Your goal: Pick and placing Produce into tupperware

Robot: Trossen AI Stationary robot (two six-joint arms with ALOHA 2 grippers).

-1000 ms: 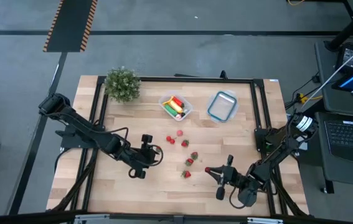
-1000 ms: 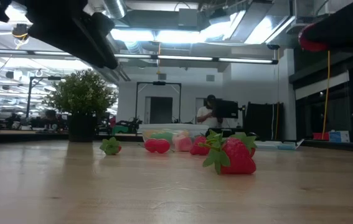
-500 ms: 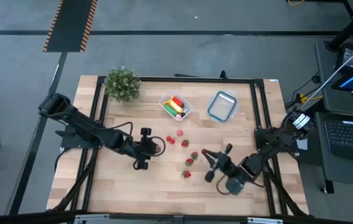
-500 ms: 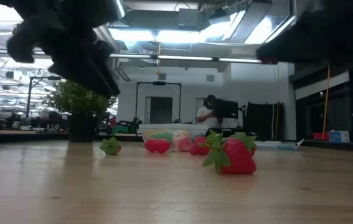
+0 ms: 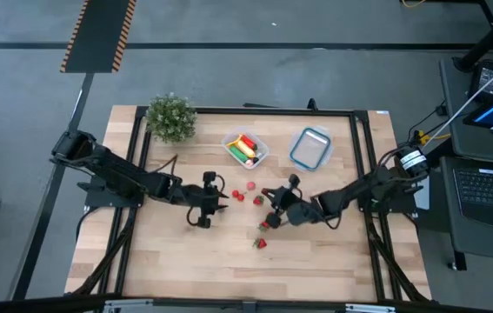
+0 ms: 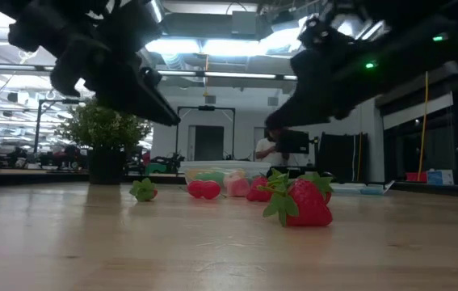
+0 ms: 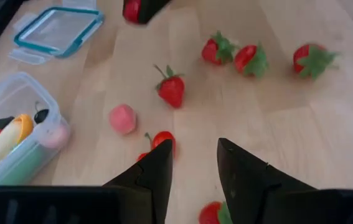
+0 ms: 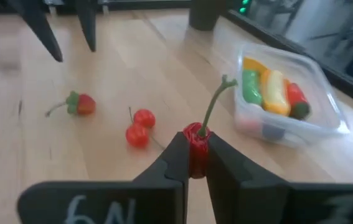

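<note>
— Wooden table (image 5: pixel 333 261) first: what lay on it?

— Strawberries (image 5: pixel 260 243) were scattered over the middle, with a pair of cherries (image 8: pixel 137 127) among them. Toward the far edge sat the tupperware (image 5: pixel 245 149), already holding a banana (image 8: pixel 274 92), a green piece (image 8: pixel 251 86) and a red piece (image 8: pixel 295 97). Just beside it lay a blue-rimmed lid (image 5: pixel 309 148), and a potted plant (image 5: pixel 170 116) stood at the far left corner.

— And the right gripper (image 8: pixel 194 163)?

— It hung over the table's middle, near the strawberries, fingers pressed on a red pepper (image 8: pixel 195 142) whose green stem stuck up.

— The left gripper (image 7: pixel 193 163)?

— It hovered just left of the cherries, fingers parted, holding nothing.
</note>
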